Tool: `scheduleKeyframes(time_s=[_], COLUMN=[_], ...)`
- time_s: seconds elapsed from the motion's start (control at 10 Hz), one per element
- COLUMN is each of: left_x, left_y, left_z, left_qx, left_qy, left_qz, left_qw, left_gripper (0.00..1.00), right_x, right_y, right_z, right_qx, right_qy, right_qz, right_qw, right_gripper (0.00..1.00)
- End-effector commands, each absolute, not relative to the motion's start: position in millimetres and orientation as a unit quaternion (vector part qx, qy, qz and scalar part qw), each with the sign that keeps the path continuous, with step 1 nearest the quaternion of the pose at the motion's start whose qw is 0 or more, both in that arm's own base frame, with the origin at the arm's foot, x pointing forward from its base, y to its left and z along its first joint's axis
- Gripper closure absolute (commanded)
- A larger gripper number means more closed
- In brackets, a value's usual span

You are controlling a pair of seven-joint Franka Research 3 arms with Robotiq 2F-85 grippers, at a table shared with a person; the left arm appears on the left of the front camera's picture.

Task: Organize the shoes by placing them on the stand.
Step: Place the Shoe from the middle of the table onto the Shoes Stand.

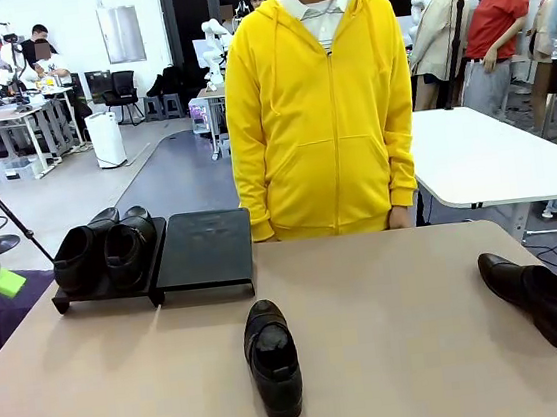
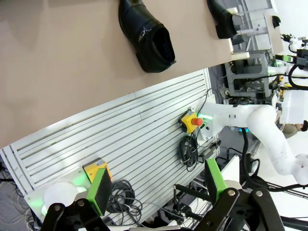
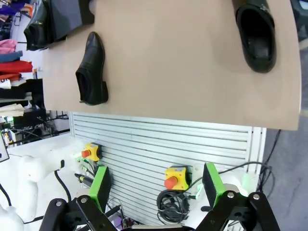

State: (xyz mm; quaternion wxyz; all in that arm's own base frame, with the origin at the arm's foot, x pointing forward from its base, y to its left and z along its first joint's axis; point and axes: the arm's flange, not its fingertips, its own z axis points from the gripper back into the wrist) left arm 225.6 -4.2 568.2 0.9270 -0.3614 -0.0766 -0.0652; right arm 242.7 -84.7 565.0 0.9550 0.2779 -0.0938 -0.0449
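The black stand [image 1: 204, 247] sits at the table's far left. Two glossy black shoes [image 1: 73, 257] [image 1: 130, 248] rest side by side on its left panel, and its right panel is bare. A third shoe [image 1: 272, 358] lies mid-table near the front edge, also in the left wrist view [image 2: 147, 36] and the right wrist view [image 3: 92, 70]. The fourth shoe [image 1: 536, 298] lies at the far right [image 3: 255, 31]. My left gripper [image 2: 157, 187] and right gripper [image 3: 157, 185] are both open, holding nothing, hanging off the table's near edge over the slotted base.
A person in a yellow hoodie [image 1: 320, 113] stands at the far edge, hands down. Emergency-stop boxes [image 3: 176, 177] and cables [image 2: 192, 149] lie on the slotted metal base [image 2: 120, 144] below the grippers. The other arm [image 2: 260, 125] shows to one side.
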Motion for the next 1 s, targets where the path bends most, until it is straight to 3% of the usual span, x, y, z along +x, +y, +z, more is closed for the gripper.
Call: scheduleKeyframes(time_s=[0.0,0.2,0.4,0.6,0.7,0.9], left_x=[225,226,246,287,293,302], left_y=[-4,-4,-107,-218,-258,-355], left_z=[568,568,597,591,586,544], left_qx=[-0.371,-0.361,-0.345,-0.244,-0.234,-0.130], left_qy=[-0.080,-0.077,-0.043,0.043,0.033,-0.036], left_qz=[-0.074,-0.065,-0.009,0.063,0.052,0.030], left_qw=[0.922,0.927,0.938,0.967,0.970,0.990], left_gripper=[0.00,0.00,0.00,0.00,0.00,0.00], right_x=[244,244,244,244,244,244], right_y=[-87,-87,-87,-87,-87,-87], right_z=[566,566,566,566,566,566], right_qx=[0.288,0.288,0.288,0.288,0.288,0.288], right_qy=[-0.095,-0.095,-0.095,-0.095,-0.095,-0.095], right_qz=[-0.034,-0.034,-0.034,-0.034,-0.034,-0.034], right_qw=[0.952,0.952,0.952,0.952,0.952,0.952], right_gripper=[0.00,0.00,0.00,0.00,0.00,0.00])
